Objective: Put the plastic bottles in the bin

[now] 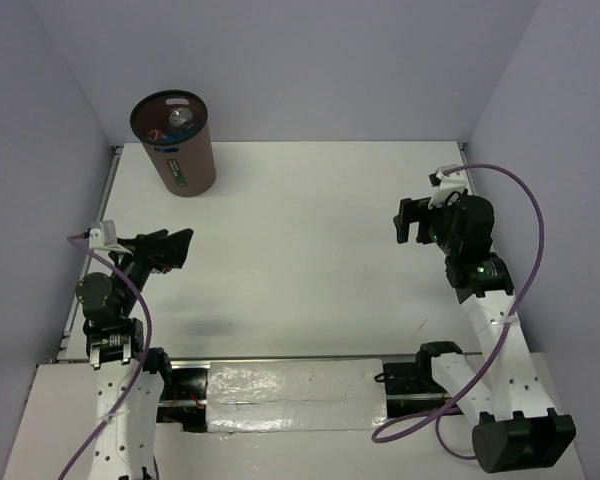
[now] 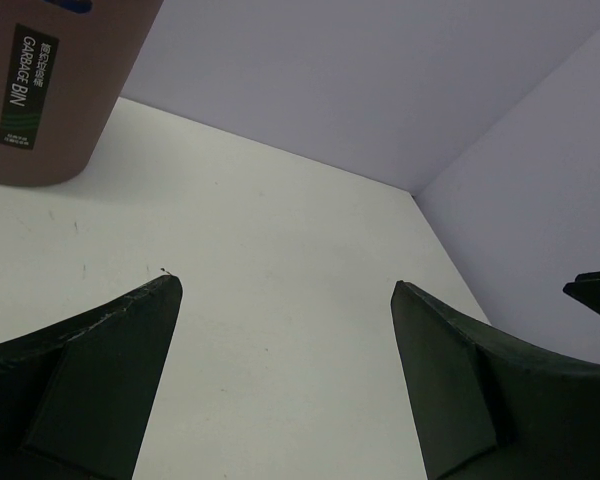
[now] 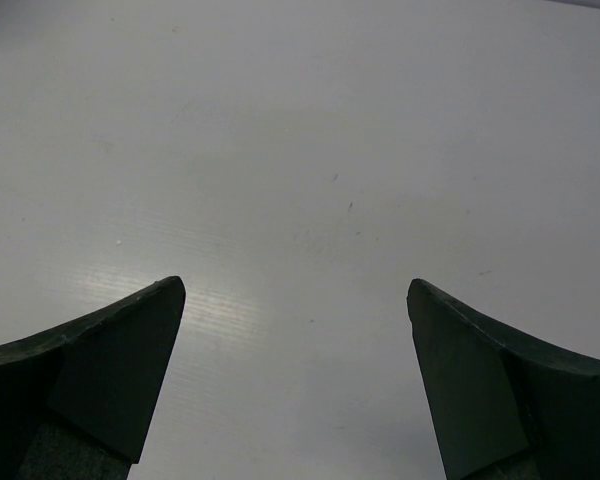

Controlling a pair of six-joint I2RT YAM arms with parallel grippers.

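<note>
Bin [image 1: 185, 152] in my tabletop's [image 1: 300, 260] far left corner, bottles [image 1: 178, 121] inside.
My left fingers [image 2: 100, 380] hang over the tabletop's left side, before the bin and apart from it; my right fingers [image 3: 100, 370] hang well apart, at the right.

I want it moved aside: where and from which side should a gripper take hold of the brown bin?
Probably take the bin by its rim, from above, with one finger inside and one outside. It stands upright with its top open, and its round body looks too wide for the jaws. The left gripper is nearer.
</note>
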